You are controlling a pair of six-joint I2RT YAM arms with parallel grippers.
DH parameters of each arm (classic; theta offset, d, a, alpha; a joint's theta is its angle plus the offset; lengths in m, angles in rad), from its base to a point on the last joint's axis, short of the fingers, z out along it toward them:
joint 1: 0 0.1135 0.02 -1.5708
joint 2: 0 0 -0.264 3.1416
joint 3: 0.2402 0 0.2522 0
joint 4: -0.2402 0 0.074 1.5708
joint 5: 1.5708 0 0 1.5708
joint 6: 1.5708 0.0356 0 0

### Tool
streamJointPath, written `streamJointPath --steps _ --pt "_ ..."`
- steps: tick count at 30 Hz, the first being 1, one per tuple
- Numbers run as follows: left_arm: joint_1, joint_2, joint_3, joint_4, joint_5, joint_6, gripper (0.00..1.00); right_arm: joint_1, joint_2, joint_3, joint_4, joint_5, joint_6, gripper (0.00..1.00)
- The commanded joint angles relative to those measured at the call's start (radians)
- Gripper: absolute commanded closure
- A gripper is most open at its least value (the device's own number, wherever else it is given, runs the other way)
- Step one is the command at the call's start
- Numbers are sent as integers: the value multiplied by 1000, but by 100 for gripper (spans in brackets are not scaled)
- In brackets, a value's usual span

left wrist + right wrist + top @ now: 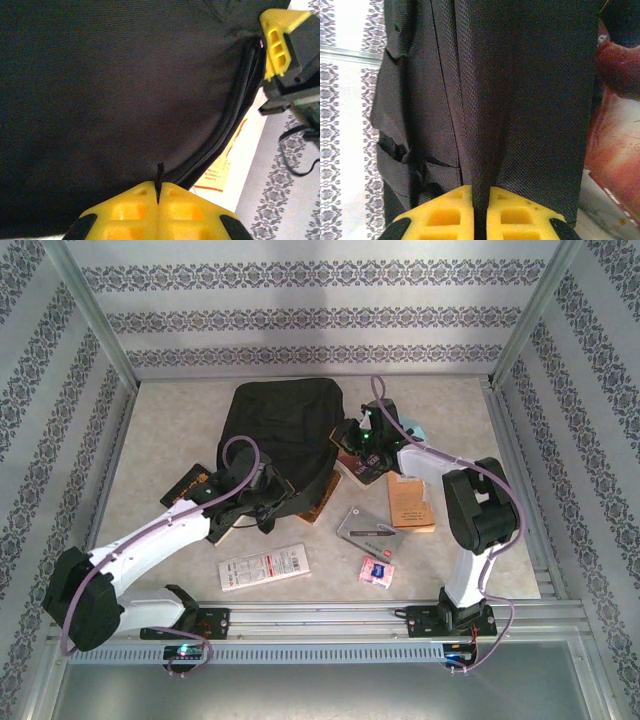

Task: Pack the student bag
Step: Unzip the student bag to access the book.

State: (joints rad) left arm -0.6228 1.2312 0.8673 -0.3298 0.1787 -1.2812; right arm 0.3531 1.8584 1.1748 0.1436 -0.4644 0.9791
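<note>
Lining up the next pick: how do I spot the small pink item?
From the big black student bag, come toward the right arm's base. Just nearer than the grey flat case lies the pink packet, the only pink thing and the smallest loose item.

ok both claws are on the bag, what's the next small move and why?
Probably draw the left claw along the zip, right claw holding firm. The left claw is shut on a thin black cord by the zip, the right claw on a fold of the bag, and the brown book lies outside on the table.
</note>
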Motion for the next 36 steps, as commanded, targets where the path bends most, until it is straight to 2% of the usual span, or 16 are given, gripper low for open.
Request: streamJointPath --steps 1,10,11,13,14,15,16,20,25,28,31,36 --pt "-8 -31 -17 -92 3 80 100 -30 45 77 -82 7 -82 100" --pt "14 -57 21 -196 -49 194 100 -67 126 245 -298 66 -204 100" --pt "15 -51 26 -189 -49 199 100 -67 136 262 -299 37 -205 95" --pt "17 -27 46 -155 -29 223 100 -59 137 290 -326 7 -216 64" --pt "17 -4 74 -148 -20 236 100 -48 122 295 -350 19 -229 52" --pt "17 18 93 -143 -10 244 100 -40 100 293 -373 46 -240 45" --pt "17 43 118 -131 3 247 100 -28 73 293 -413 87 -248 40" --pt "15 106 190 -94 25 250 100 3 -47 312 -641 280 -198 32" --pt "6 159 271 -97 37 250 100 28 -259 152 -643 296 -119 18" --pt "-8 185 307 -84 39 232 100 44 -344 69 -655 274 -34 19" --pt "-37 223 351 -65 45 219 100 74 -399 -9 -641 256 66 25" --pt "-96 281 409 -76 40 222 100 127 -414 -52 -632 238 150 27"
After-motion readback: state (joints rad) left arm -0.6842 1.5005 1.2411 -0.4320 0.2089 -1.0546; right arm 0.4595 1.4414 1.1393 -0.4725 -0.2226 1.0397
